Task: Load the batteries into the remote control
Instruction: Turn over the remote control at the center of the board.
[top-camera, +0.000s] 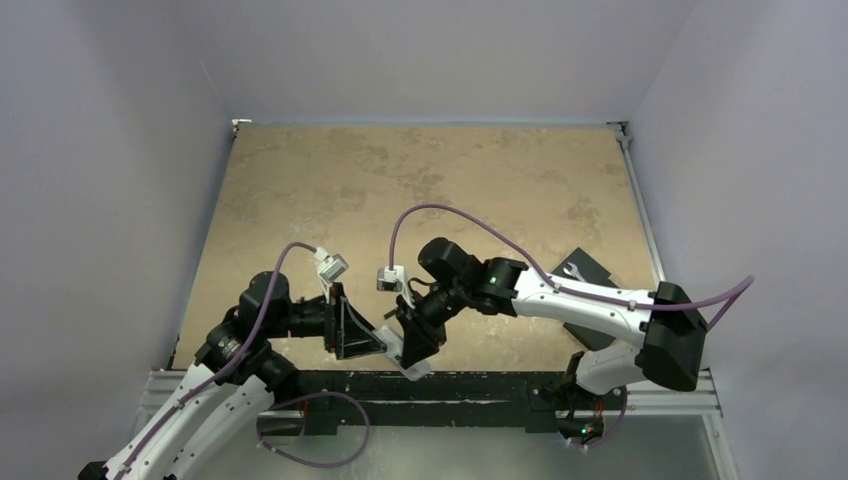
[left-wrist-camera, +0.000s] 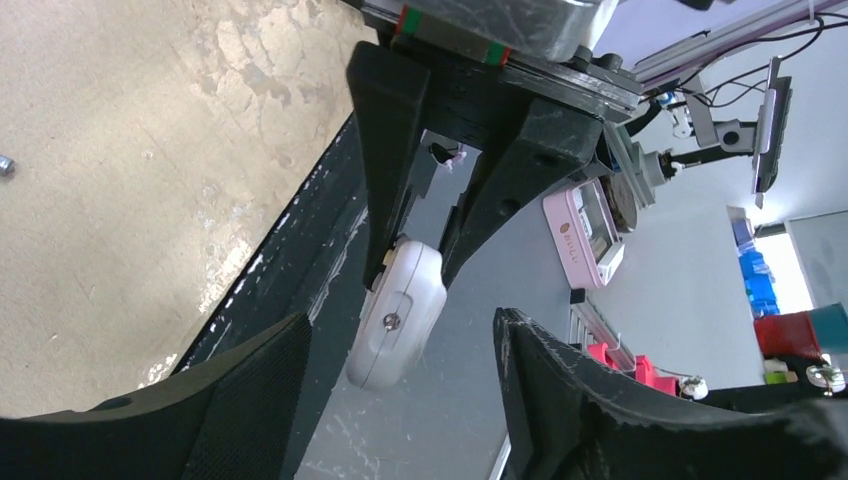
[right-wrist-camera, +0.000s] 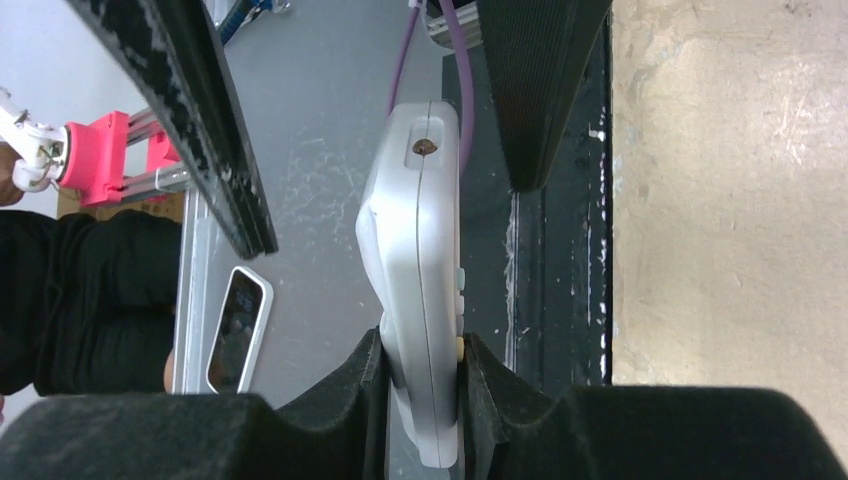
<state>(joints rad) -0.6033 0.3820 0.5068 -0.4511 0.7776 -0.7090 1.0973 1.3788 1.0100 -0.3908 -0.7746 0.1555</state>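
Clamping the one remote control between its two fingers, the right gripper is closed tight on the near end of the white body, one pad pressed to each broad face. From the right wrist camera the remote shows edge-on. A seam runs along its side, one small dark hole sits in the far end, and two little buttons stick out on the face turned toward the table.

The left gripper faces it with its jaws spread wide and holding nothing. Its two dark fingers stand on either side of the remote's free end, both clear of it.

From above, the two grippers meet nose to nose at the near edge of the table, between the two arm bases. The remote is held in the air there, over the black rail along that edge, and touches neither the table nor the rail.

Off the table, one phone lies on the grey floor. One dark flat piece sits at the right side of the tabletop, well away from both grippers.
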